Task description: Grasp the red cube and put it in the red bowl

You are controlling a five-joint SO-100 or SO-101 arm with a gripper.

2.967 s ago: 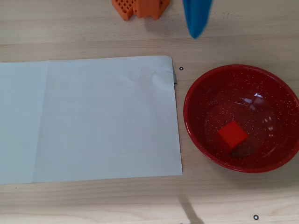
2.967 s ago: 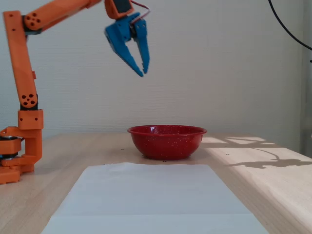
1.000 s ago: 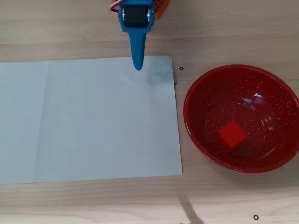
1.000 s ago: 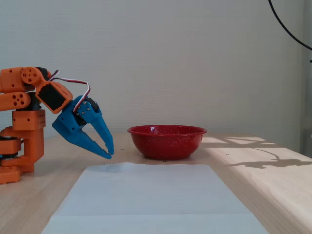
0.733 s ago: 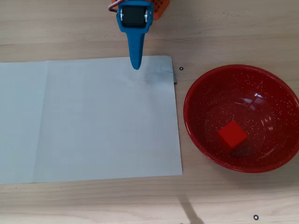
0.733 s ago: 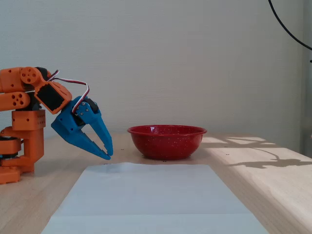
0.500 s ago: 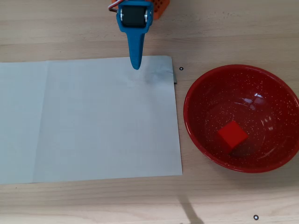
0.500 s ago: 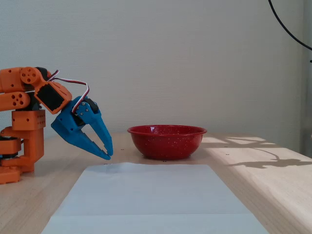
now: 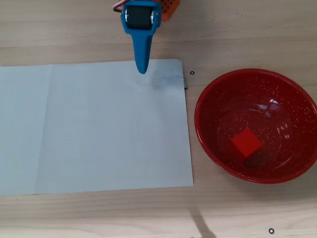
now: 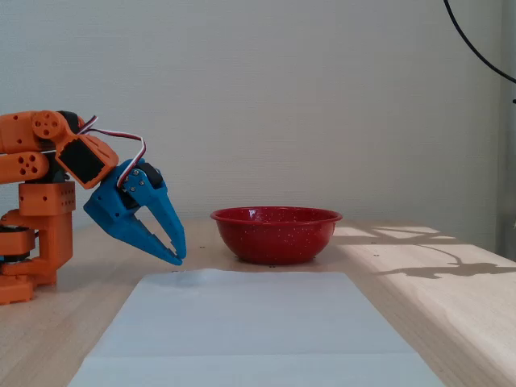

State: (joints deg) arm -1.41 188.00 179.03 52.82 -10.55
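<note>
overhead view: the red cube [image 9: 246, 143] lies inside the red bowl [image 9: 208, 97], so the task looks done. three seconds ago the gripper [image 9: 142, 71] hung high near the bowl; it has since swung down and back, and has barely shifted in the last second. fixed view: the orange arm [image 10: 36, 153] is folded low over its base, the blue gripper [image 10: 179, 256] angled down just above the far edge of the white paper [image 10: 242, 322] on the counter [image 10: 419, 298], its tips nearly together, holding nothing.
</note>
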